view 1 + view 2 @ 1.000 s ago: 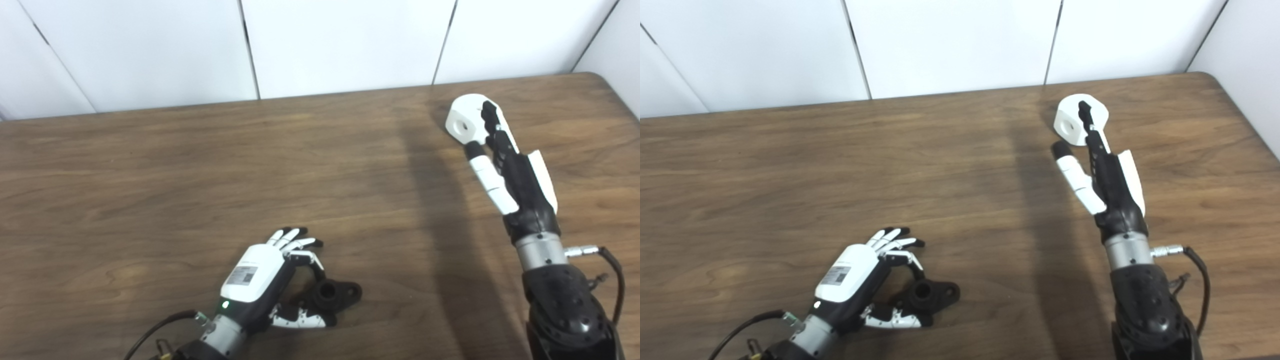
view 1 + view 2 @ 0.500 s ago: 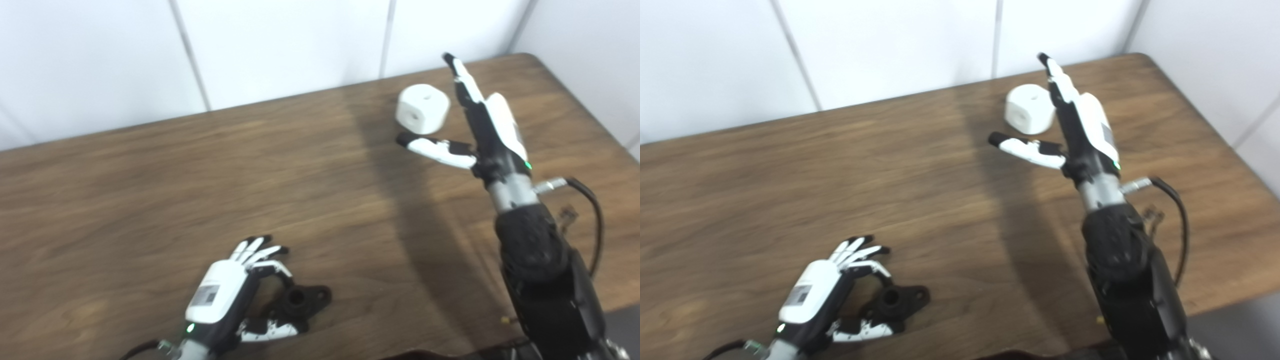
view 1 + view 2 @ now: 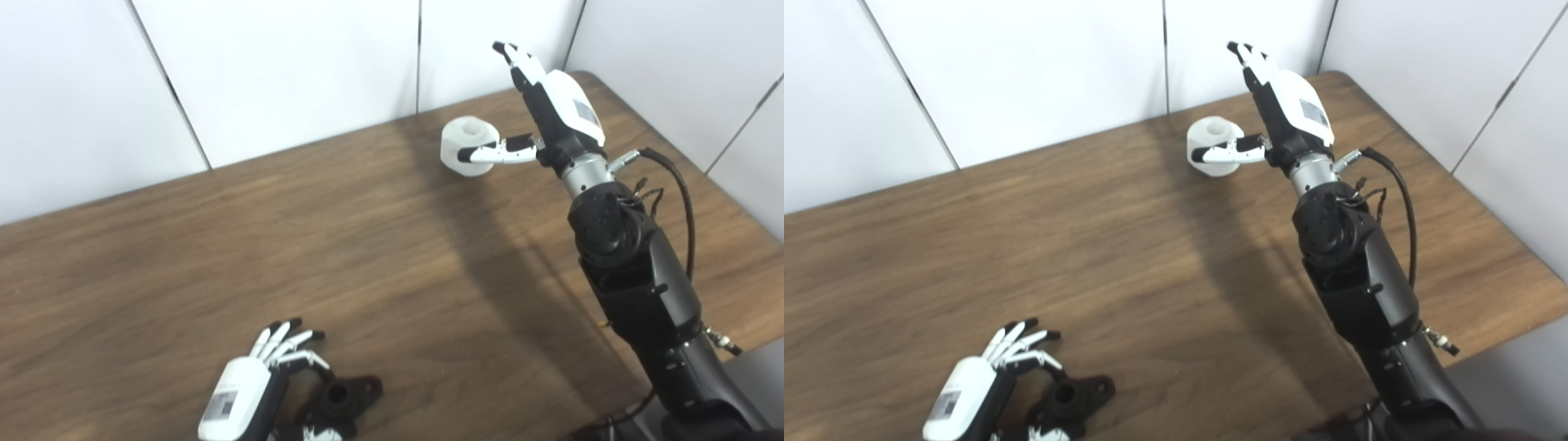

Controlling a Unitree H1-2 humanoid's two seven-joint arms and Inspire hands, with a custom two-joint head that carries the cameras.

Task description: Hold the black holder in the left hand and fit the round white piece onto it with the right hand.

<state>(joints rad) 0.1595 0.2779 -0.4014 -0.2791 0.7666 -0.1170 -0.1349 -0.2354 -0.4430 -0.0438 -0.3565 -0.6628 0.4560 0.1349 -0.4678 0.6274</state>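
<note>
The black holder (image 3: 344, 397) lies flat on the wooden table (image 3: 367, 245) near the front edge; it also shows in the right eye view (image 3: 1077, 395). My left hand (image 3: 257, 383) rests beside and partly around it, fingers spread, thumb under it, thumb and index finger closed on it. The round white piece (image 3: 467, 144) stands at the far right of the table, also visible in the right eye view (image 3: 1213, 144). My right hand (image 3: 545, 104) is open just right of it, fingers pointing up, thumb stretched across its front side.
White wall panels stand behind the table and along its right side. The table's right edge and rounded far corner are close to my right arm (image 3: 631, 269). A cable loops off the right wrist (image 3: 680, 184).
The camera has swung right and the whole picture shifted. My right hand has turned upright beside the white piece, thumb now across its front. The left hand stays by the holder.
</note>
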